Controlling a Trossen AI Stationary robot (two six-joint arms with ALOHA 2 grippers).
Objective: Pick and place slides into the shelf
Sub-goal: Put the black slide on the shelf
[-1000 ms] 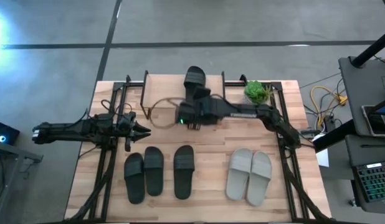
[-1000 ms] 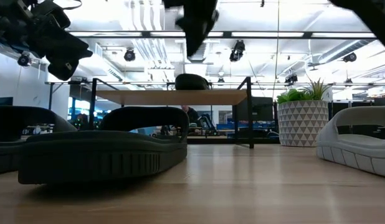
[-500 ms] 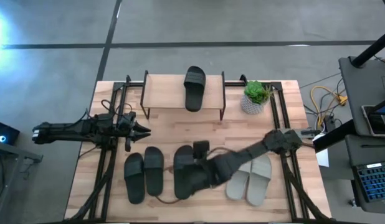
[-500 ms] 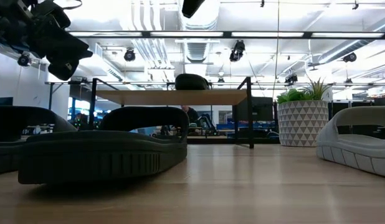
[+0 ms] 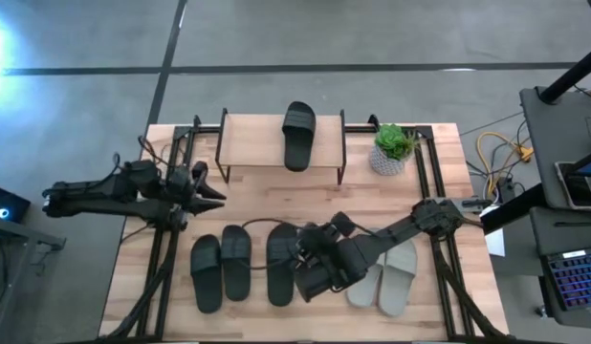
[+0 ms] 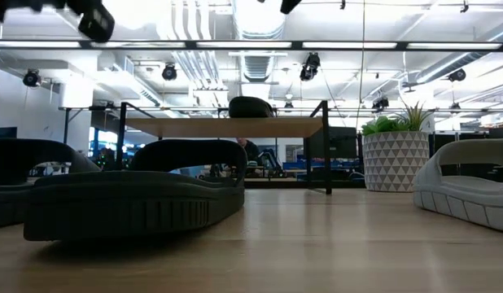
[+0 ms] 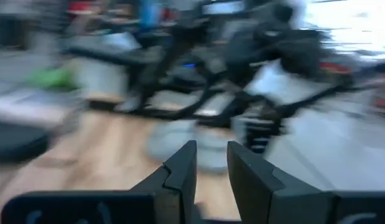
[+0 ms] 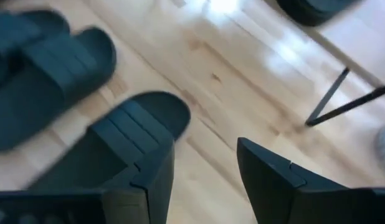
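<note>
The shelf (image 5: 262, 141) stands at the table's far side with one black slide (image 5: 297, 136) on its top board; the low view shows that slide (image 6: 250, 107) up there too. Three black slides lie near the near edge: a pair (image 5: 220, 268) and a single one (image 5: 281, 264). The grey-green pair (image 5: 385, 272) lies to their right. My right gripper (image 8: 205, 174) is open and hovers above the single black slide (image 8: 118, 155), just to its right. My left gripper (image 5: 217, 188) is slightly open at the table's left, in the air.
A potted plant (image 5: 392, 145) stands right of the shelf. Black frame rails (image 5: 166, 239) run along the table's left and right sides. Bare wood lies between the shelf and the row of slides. A desk with a laptop (image 5: 573, 277) is off the table's right.
My right gripper has swung away from the shelf's front toward the near edge and now hovers by the single black slide, having drifted slightly right in the last half second. My left arm has risen and shifted a little toward the far edge.
</note>
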